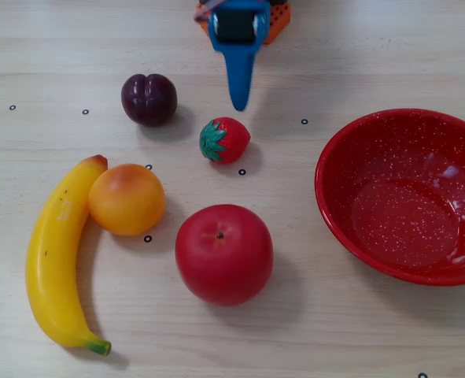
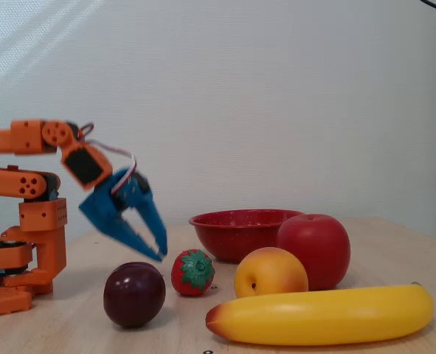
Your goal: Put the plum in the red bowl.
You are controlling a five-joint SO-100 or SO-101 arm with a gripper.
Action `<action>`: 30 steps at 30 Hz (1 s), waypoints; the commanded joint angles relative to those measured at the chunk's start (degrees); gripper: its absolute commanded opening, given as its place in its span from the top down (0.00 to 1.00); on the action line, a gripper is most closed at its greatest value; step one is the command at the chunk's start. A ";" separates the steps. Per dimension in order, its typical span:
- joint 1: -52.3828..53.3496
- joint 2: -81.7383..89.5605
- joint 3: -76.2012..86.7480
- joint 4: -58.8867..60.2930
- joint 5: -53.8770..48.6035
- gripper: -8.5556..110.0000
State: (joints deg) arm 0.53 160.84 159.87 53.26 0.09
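The plum (image 1: 149, 99) is dark purple with a crease and lies on the wooden table at the upper left in the fixed view from above. In the fixed view from the side, the plum (image 2: 134, 294) sits in front, near the arm. My blue gripper (image 1: 237, 105) points down the picture, to the right of the plum and just above the strawberry (image 1: 224, 140). From the side, the gripper (image 2: 160, 254) hangs in the air above and slightly behind the plum, tips apart, holding nothing. The red bowl (image 1: 328, 169) stands empty at the right; seen from the side, the red bowl (image 2: 240, 228) is behind the fruit.
A red apple (image 1: 223, 253), an orange peach (image 1: 127, 199) and a banana (image 1: 55, 260) lie in the lower left half of the view from above. The orange arm base (image 2: 18, 251) stands at the left of the side view. Bare table separates the strawberry from the bowl.
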 commanded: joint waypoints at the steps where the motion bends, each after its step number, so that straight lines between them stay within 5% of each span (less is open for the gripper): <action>1: -3.69 -7.29 -11.95 0.53 3.69 0.93; 22: -25.84 -66.71 -93.34 39.55 14.15 0.88; 30: -34.54 -73.12 -93.87 54.23 36.83 0.64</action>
State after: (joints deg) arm -31.38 84.11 66.53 102.30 30.76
